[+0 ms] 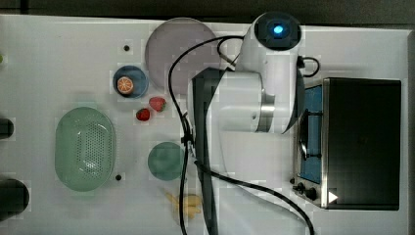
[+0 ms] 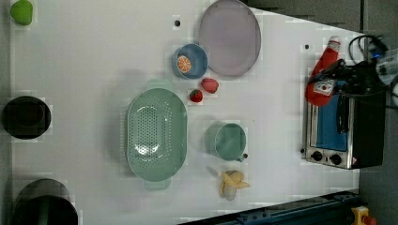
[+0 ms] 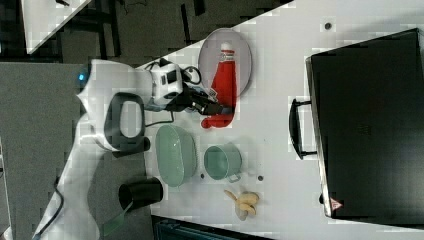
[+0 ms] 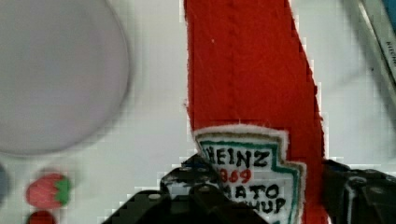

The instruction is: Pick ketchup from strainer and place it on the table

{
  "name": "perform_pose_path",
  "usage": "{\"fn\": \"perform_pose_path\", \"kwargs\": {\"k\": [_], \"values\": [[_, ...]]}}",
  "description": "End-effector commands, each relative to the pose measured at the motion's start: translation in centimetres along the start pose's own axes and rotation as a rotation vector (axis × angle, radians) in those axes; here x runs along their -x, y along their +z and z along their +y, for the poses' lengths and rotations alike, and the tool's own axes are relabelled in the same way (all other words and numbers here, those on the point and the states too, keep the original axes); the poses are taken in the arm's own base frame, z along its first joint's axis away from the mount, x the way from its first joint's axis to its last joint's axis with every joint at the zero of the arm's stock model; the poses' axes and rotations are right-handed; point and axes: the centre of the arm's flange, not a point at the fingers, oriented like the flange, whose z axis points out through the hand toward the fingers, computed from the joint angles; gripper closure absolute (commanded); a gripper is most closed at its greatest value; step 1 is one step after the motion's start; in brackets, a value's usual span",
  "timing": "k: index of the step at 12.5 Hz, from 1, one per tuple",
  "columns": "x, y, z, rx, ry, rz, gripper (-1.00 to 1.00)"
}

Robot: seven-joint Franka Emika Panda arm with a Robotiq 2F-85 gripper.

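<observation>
Holding: the black gripper was clamped on the small red squeeze ketchup bottle with its white-and-red label, one finger on each side of the label, as the wrist view showed.
Top view, strainer: the pale green oval perforated plastic strainer lay bare, with nothing inside it, on the large flat white table.
Top view, arm: the white robot arm covered the middle of the table, well apart from the strainer.
Left view, ketchup: the ketchup hung in the gripper near the left view's right edge, just beside the silver-and-black toaster oven and far from the strainer.
Left view, neighbours: the round green cup, the two small red strawberries and the round pale purple plate stood between strainer and bottle.
Right view, ketchup: the bottle appeared in front of the purple plate, with its white cap pointing away from the strainer; whether it touched anything beneath could not be told.
Wrist view, ground: bare white table showed beside the bottle, with the plate off to one side.
Done: the pick out of the strainer looked complete.
Left: lowering the bottle onto bare table and letting go seemed to remain.
</observation>
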Motion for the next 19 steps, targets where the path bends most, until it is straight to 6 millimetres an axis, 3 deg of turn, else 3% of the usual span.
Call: {"fn": "perform_pose_path", "kwargs": {"k": [1, 7, 9, 10, 12, 13, 15, 16, 19], "values": [[4.1, 3.1, -4.4, 0.034, -0.164, 0.015, -0.19], [5.4, 12.8, -2.6, 0.011, -0.154, -0.028, -0.19], [5.2, 15.1, -2.5, -0.018, -0.148, -0.014, -0.19], [5.1, 16.1, -2.3, -0.030, -0.144, -0.007, -0.27], [5.0, 17.3, -2.0, -0.047, -0.137, 0.009, -0.68], [4.9, 17.2, -1.9, -0.048, -0.138, 0.015, -0.90], [4.6, 14.9, -1.9, -0.042, -0.141, 0.044, -1.00], [4.2, 12.4, -2.1, -0.045, -0.139, 0.079, -1.00], [3.8, 2.2, -2.6, -0.044, -0.104, 0.166, -1.00]]}}
